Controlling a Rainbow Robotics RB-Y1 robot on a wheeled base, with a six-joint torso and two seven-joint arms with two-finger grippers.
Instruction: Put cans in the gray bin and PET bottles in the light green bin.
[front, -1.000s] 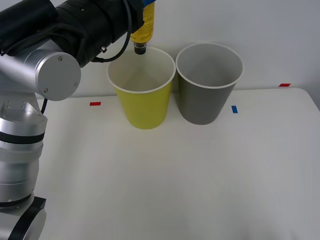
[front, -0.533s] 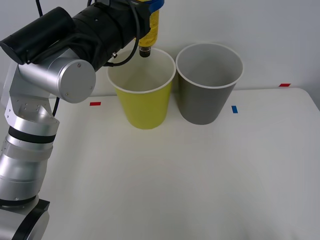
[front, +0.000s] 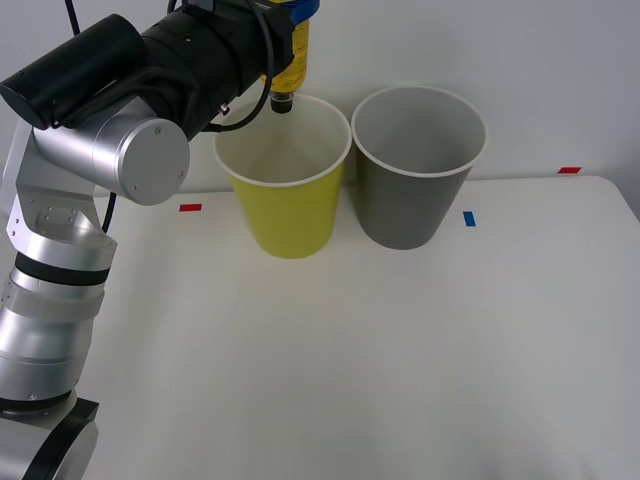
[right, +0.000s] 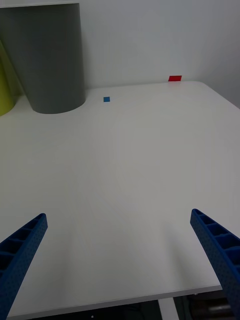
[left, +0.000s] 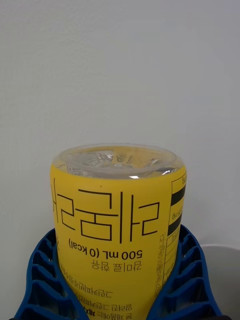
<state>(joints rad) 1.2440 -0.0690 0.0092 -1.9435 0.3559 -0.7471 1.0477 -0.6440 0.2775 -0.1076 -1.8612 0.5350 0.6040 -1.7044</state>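
Observation:
My left gripper (front: 292, 30) is shut on the PET bottle (front: 288, 70), a yellow-labelled bottle held upside down with its black cap pointing down. The cap hangs just above the back rim of the light green bin (front: 285, 205). In the left wrist view the bottle (left: 117, 225) sits between my blue fingers (left: 42, 280), its clear base facing up. The gray bin (front: 412, 195) stands right beside the green one; its wall (right: 47, 60) also shows in the right wrist view. My right gripper (right: 120, 260) is open over bare table, away from both bins.
Small red (front: 190, 207) and blue (front: 468, 218) tape marks lie on the white table (front: 350, 360) near the bins, with another red mark (front: 568, 170) at the far right. A white wall stands close behind the bins. The table's near edge shows in the right wrist view.
The left arm has drawn back from the camera and shifted slightly; the bottle stays over the green bin's back rim at about the same height. The bins have not moved.

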